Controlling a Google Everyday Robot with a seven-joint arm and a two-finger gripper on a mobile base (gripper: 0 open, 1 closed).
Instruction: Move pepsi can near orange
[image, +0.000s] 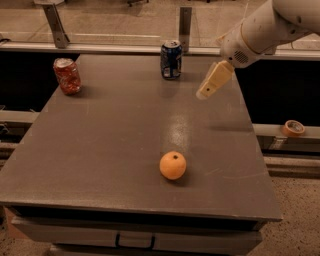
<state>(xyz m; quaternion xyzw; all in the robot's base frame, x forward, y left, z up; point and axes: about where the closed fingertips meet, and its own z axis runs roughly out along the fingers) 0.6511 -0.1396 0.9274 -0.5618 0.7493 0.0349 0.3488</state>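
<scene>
Over the right rear of the dark table the gripper hangs empty, open or closed impossible to tell, near the pepsi can upright at the back edge, well apart from the orange near the front

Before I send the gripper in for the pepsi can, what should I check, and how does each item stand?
1. The pepsi can is upright near the table's far edge: ok.
2. The gripper hangs above the table to the right of the pepsi can, apart from it: ok.
3. Nothing stands between gripper and pepsi can: ok.
4. Gripper depth lined up with the pepsi can: cannot tell from this one view.
5. The orange sits alone towards the near edge, with bare table around it for a drop spot: ok.
6. The red can is at the far left, off the route from pepsi can to orange: ok.
</scene>
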